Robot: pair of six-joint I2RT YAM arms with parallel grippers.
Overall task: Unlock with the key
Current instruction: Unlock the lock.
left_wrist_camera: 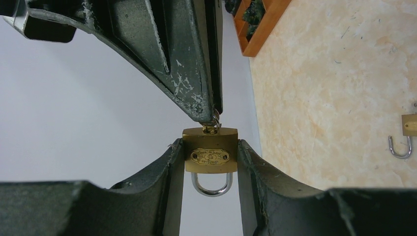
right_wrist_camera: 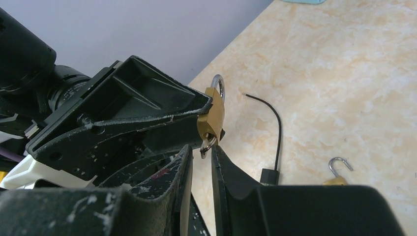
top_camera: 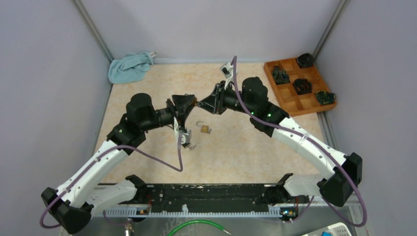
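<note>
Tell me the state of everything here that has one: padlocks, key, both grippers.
Held padlock, shackle closed.
Key, in held padlock's keyhole.
Table padlock, shackle open.
Left gripper, shut on held padlock.
Right gripper, nearly closed at key; grip unclear.
Cloth, crumpled.

two brass padlocks, a held padlock (left_wrist_camera: 210, 156) and a loose padlock (top_camera: 204, 129) on the table (top_camera: 246, 147); one blue cloth (top_camera: 129, 67) at the far left corner; one wooden tray (top_camera: 290, 98) at the far right corner with four dark pieces (top_camera: 301, 86); one black cable (right_wrist_camera: 280, 129).
</note>
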